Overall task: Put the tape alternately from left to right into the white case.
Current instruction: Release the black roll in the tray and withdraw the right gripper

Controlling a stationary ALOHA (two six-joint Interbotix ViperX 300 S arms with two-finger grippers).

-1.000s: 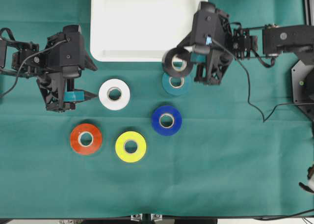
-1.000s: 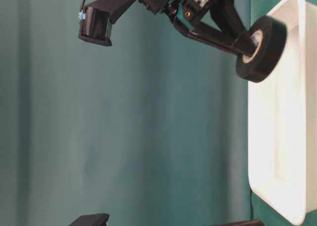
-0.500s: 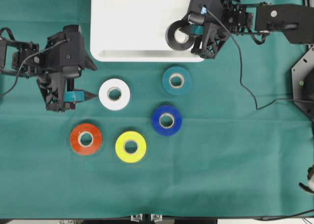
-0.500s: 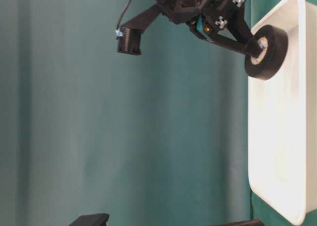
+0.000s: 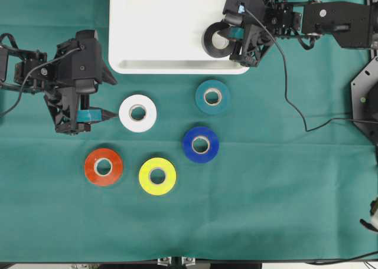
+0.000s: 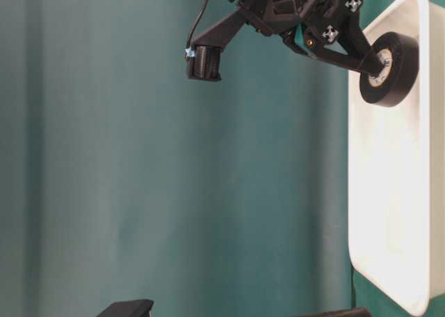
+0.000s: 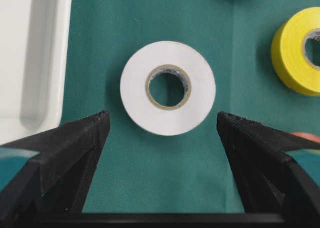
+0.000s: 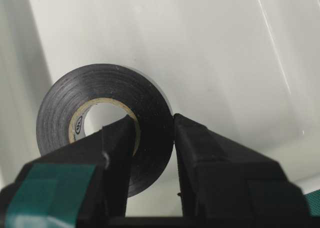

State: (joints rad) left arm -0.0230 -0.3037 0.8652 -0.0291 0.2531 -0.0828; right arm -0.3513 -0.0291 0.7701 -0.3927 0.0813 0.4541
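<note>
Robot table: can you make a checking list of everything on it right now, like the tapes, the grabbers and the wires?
Surface: green cloth covers the table.
Job's things: white case at the top edge; black tape held over its right end; white tape, teal tape, blue tape, red tape and yellow tape lie flat on the cloth.
Clutter: nothing seen.
Grippers: left gripper open, just short of the white tape; right gripper shut on the black tape's wall.
Cables: black cable loops off the right arm.
Surroundings: black mount at the right edge.
</note>
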